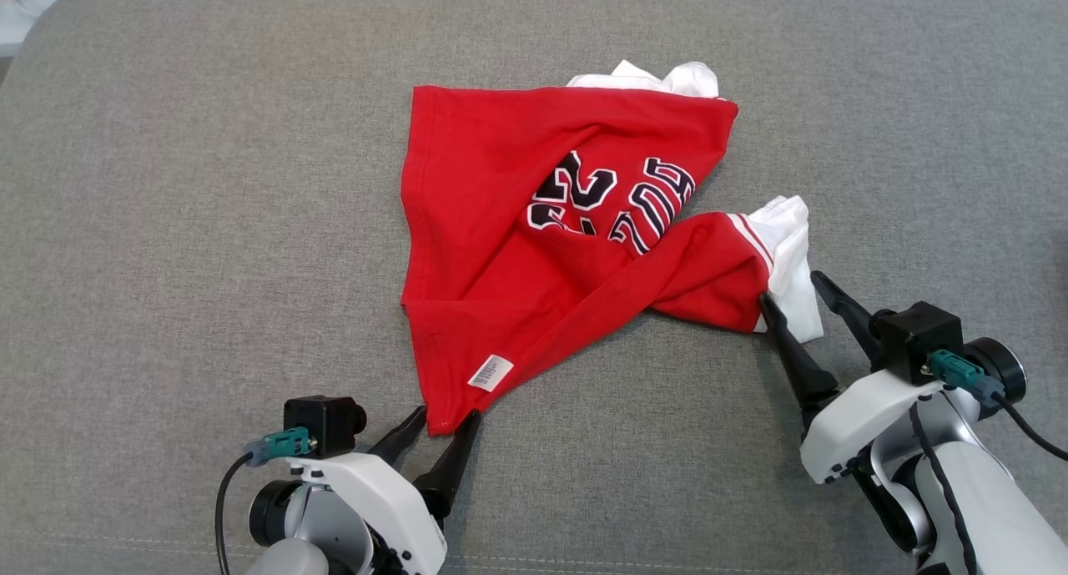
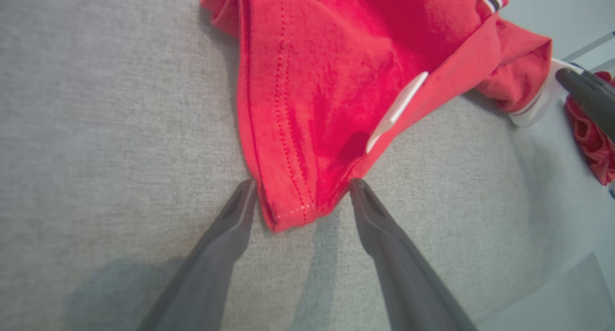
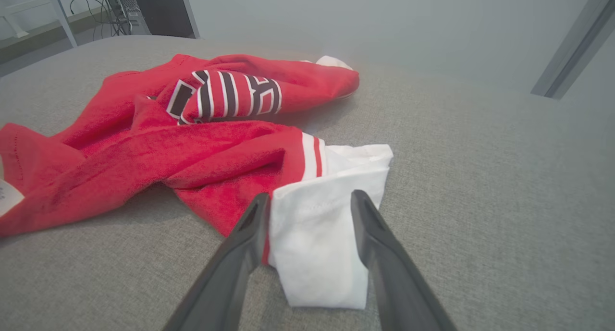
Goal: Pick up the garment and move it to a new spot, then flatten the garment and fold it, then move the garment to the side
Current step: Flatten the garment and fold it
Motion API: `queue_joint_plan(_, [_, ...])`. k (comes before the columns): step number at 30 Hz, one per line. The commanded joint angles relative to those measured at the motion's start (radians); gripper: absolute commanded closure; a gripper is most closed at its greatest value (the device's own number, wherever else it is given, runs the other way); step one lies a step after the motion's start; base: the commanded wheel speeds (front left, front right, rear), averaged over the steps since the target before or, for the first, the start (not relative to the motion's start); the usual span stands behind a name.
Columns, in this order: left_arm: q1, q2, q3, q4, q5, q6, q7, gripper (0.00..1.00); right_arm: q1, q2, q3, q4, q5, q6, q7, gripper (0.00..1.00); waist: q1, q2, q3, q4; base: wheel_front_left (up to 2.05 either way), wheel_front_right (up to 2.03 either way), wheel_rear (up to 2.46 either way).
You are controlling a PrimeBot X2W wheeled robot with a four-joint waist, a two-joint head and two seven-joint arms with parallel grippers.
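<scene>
The garment point(image 1: 534, 249) is a red jersey with black-and-white lettering and white sleeves, lying crumpled on the grey cushion point(image 1: 167, 224). My left gripper point(image 1: 446, 416) is open at the lower left, its fingers on either side of the garment's bottom hem corner point(image 2: 293, 201). My right gripper point(image 1: 788, 287) is open at the lower right, its fingers straddling the white sleeve point(image 3: 317, 244) without pinching it. A small white label point(image 1: 491, 372) sits near the hem corner.
The grey cushion spreads wide on all sides of the garment. Beyond its far edge the right wrist view shows a pale wall, a dark cabinet point(image 3: 158, 9) with cables, and a metal post point(image 3: 571, 47).
</scene>
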Motion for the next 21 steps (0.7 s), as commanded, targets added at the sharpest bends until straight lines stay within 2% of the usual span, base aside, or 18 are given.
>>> queue_joint_plan(1, [0.009,0.012,0.022,-0.018,-0.005,0.005,0.009,0.0,-0.016,-0.003,0.009,-0.013,0.006,0.003,-0.014,0.44,0.0,0.0,0.001,0.001,0.0,0.0,0.0])
queue_joint_plan(3, [0.01,0.011,0.023,-0.023,-0.01,0.003,0.01,0.0,-0.021,-0.003,0.005,-0.003,0.006,0.003,-0.015,0.55,0.0,0.0,0.002,0.001,0.0,0.0,0.0])
queue_joint_plan(4, [0.01,0.012,0.022,-0.024,-0.009,0.005,0.012,0.15,-0.022,-0.003,0.002,0.002,0.006,0.003,-0.016,0.62,0.0,0.0,0.002,0.0,0.0,0.0,0.0])
queue_joint_plan(5, [0.01,0.012,0.022,-0.025,-0.01,0.006,0.012,0.42,-0.023,-0.002,-0.004,0.006,0.006,0.003,-0.017,0.77,0.0,0.0,0.003,0.0,0.0,0.0,0.0])
queue_joint_plan(6, [0.01,0.012,0.023,-0.027,-0.012,0.005,0.012,0.62,-0.023,-0.001,-0.012,0.011,0.007,0.003,-0.017,1.0,0.0,0.0,0.004,0.0,0.0,0.0,0.0])
queue_joint_plan(7, [0.01,0.012,0.023,-0.028,-0.016,0.002,0.013,1.0,-0.024,0.001,-0.02,0.014,0.01,0.003,-0.019,1.0,0.0,0.0,0.006,-0.001,0.0,0.0,0.0])
queue_joint_plan(11, [0.011,0.01,0.025,-0.04,-0.031,-0.013,0.011,1.0,-0.012,0.003,-0.062,0.001,0.024,0.003,-0.039,1.0,0.0,0.0,0.013,-0.001,0.0,0.0,0.0])
queue_joint_plan(15, [0.042,0.024,0.04,-0.087,-0.043,-0.012,-0.003,1.0,0.054,-0.003,-0.134,-0.075,0.036,0.003,-0.057,1.0,0.0,0.0,0.023,0.0,0.0,0.0,0.0])
queue_joint_plan(21, [0.177,0.071,0.094,-0.296,-0.089,0.01,-0.03,1.0,0.276,0.01,-0.326,-0.339,0.036,0.003,-0.045,1.0,0.0,0.0,0.056,-0.003,0.0,0.0,0.0])
